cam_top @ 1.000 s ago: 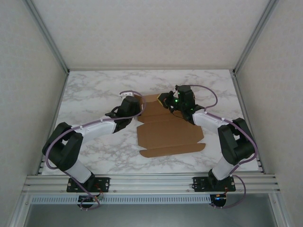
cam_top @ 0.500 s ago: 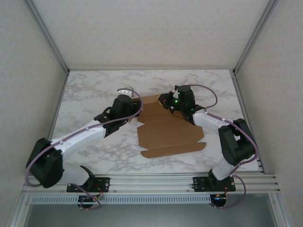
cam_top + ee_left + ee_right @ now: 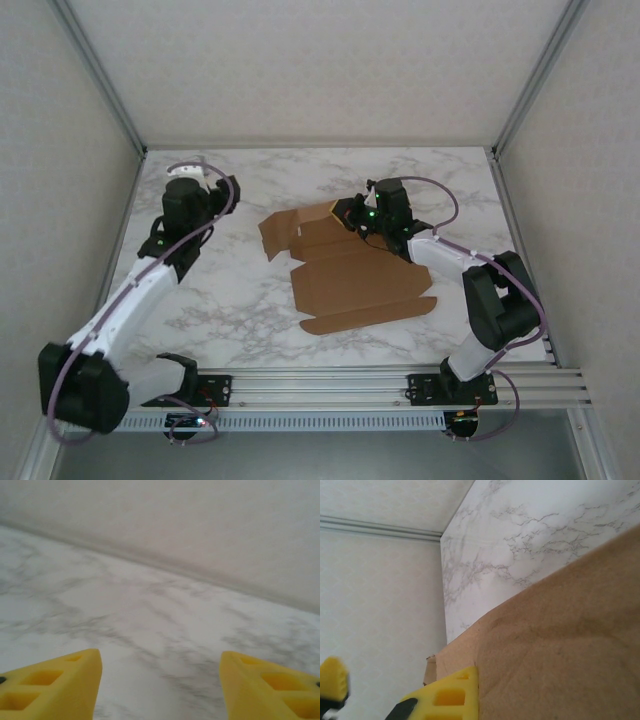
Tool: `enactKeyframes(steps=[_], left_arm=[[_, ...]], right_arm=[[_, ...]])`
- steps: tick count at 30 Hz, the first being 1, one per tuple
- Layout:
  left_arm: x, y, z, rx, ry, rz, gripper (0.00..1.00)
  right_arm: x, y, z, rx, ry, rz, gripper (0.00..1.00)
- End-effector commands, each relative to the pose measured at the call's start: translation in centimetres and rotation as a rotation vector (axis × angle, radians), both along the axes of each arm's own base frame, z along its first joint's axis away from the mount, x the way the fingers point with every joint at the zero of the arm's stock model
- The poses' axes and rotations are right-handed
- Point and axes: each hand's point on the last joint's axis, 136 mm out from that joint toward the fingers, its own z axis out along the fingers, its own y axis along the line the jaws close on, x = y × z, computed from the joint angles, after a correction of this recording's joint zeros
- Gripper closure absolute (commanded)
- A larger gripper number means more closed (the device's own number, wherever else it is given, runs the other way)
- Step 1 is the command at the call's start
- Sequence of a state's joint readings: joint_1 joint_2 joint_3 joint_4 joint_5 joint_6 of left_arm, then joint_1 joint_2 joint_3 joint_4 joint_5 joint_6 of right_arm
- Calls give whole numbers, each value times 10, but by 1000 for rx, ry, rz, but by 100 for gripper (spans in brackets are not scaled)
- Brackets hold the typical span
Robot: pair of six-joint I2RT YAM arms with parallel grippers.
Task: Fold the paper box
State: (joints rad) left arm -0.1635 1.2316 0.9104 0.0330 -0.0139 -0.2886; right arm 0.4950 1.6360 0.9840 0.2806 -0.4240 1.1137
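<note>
1. The cardboard box (image 3: 355,285) lies mostly flat on the marble table (image 3: 215,300), around the middle of the overhead frame, with its far flaps tilted up.
2. The left gripper (image 3: 215,188) sits upper left, well apart from the box, with its yellow fingers (image 3: 50,685) spread wide over bare marble.
3. The right gripper (image 3: 342,210) is at the box's upper right corner with its jaws pressed together. One finger (image 3: 452,695) touches the cardboard, but I can't tell if it's actually pinching it.

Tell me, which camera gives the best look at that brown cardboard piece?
The top external view: nearly all of the paper box lies in sight, flaps and creases included. The right wrist view catches just a close brown patch of it. The left wrist camera faces the marble table and wall.
</note>
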Motion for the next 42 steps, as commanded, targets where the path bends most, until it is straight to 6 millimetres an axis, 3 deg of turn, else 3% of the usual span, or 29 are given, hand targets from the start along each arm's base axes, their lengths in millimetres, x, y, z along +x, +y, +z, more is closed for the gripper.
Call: enactKeyframes(steps=[1,5,8,13,16,22,34,42], left_arm=[[21,9,-49,16,107,-10,40],[40,-14,-82,-13,193,-116,43],[37,-44,-106,-21,262,-223,45],[21,-101,-119,81,251,-418,42],[11,-122,-118,104,245,-499,42],[-10,-134,-107,79,230,-526,43],[-47,-140,-102,-63,208,-406,42],[-71,-164,-97,-21,162,-439,41]], right_arm=[[-14,-5,-21,-63,77,29,95],[-14,-5,-20,-64,79,27,95],[-13,-5,-18,-65,78,25,95],[-11,-2,-16,-54,75,27,95],[-9,-2,-17,-55,79,23,95],[-6,-2,-16,-45,78,10,95],[-12,-6,-27,-56,80,3,95],[-17,-9,-30,-60,83,-1,95]])
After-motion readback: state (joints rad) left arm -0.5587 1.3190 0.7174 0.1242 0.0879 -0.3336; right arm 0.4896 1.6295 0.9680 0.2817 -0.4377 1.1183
